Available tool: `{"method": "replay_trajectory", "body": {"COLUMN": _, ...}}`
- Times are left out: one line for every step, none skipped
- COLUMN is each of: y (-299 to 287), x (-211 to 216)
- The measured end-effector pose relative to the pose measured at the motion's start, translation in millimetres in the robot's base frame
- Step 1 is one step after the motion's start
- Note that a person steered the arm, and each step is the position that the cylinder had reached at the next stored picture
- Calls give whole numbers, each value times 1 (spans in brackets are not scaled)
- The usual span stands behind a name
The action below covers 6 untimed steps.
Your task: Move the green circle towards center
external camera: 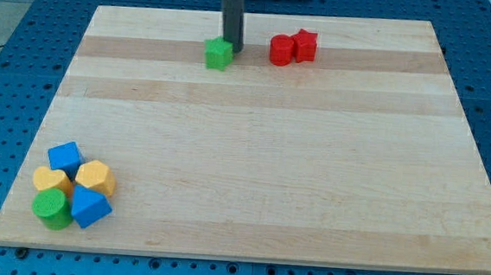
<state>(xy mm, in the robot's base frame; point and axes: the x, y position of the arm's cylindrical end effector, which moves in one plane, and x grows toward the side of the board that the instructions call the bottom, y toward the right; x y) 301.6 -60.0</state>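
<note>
The green circle (52, 208) is a short green cylinder at the view's bottom left corner of the wooden board (260, 173), packed in a cluster with other blocks. My tip (231, 48) is far from it, near the view's top centre, touching the right side of a second green block (219, 53), a small blocky one whose shape I cannot make out.
Around the green circle sit a blue cube (65, 156), a yellow block (51, 180), a yellow hexagon (95, 177) and a blue triangle block (90, 207). A red cylinder (281, 50) and a red star-like block (304, 44) touch each other right of my tip.
</note>
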Motion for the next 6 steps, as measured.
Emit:
{"method": "replay_trajectory", "body": {"y": -16, "x": 33}}
{"method": "replay_trajectory", "body": {"y": 45, "x": 70}}
{"method": "replay_trajectory", "body": {"y": 70, "x": 137}}
{"method": "replay_trajectory", "body": {"y": 60, "x": 143}}
{"method": "replay_trajectory", "body": {"y": -23, "x": 122}}
{"method": "replay_trajectory", "body": {"y": -132, "x": 146}}
